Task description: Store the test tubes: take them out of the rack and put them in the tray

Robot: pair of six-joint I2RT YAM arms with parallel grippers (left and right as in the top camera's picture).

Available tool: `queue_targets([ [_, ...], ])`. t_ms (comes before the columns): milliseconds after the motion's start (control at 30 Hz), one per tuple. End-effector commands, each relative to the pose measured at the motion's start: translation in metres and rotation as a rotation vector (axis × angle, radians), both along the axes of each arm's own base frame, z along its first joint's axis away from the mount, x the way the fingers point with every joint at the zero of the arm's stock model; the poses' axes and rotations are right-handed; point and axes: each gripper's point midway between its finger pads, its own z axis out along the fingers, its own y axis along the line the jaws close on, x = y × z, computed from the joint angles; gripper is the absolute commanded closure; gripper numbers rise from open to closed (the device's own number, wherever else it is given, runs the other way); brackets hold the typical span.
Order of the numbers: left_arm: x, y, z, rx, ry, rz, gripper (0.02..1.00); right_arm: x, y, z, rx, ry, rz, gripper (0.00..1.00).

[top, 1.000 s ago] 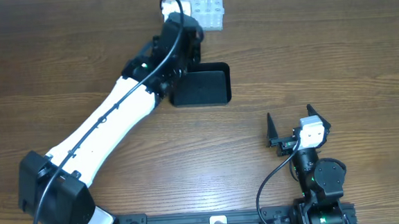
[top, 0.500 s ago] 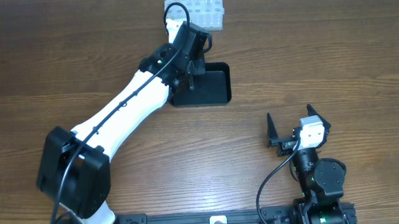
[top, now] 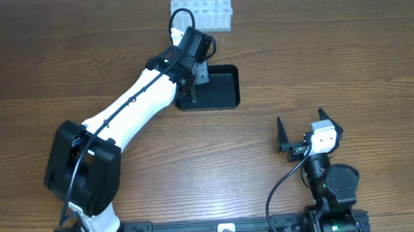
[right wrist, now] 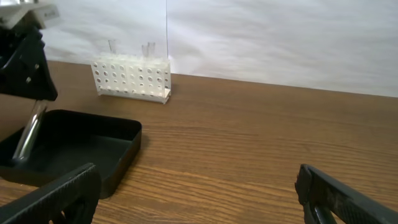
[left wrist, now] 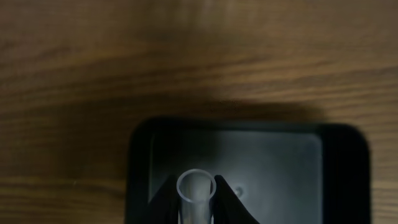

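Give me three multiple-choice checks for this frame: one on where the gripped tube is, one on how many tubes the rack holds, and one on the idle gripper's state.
1. Where is the test tube that the left gripper holds?
A. Seated in the rack
B. Over the black tray
C. Lying on the wood by the right arm

2. How many tubes stick up from the white rack?
A. None
B. Five
C. Two

3. What state is the right gripper in?
A. Open and empty
B. Shut on a tube
C. Shut on the tray's rim

Key: 1 B, since the left wrist view shows the tube's mouth between the fingers with the tray beneath. 2 C, since the right wrist view shows two tubes rising above the rack. 3 A, since the top view shows its fingers spread with nothing between them.
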Motion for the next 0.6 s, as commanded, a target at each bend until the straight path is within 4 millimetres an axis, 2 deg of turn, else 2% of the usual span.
queue_targets([
  [33,-0.004,0.002,-0.013,-0.005,0.055,-0.002,0.98,0.0,0.001,-0.001,0.005,0.0,0.007,0.009],
  [433,-0.007,0.002,-0.034,0.019,0.098,-0.004,0.978,0.0,0.001,-0.001,0.004,0.0,0.007,0.007],
  [600,-0.005,0.002,-0.037,0.035,0.093,-0.027,0.98,0.0,0.001,-0.001,0.004,0.0,0.007,0.007],
])
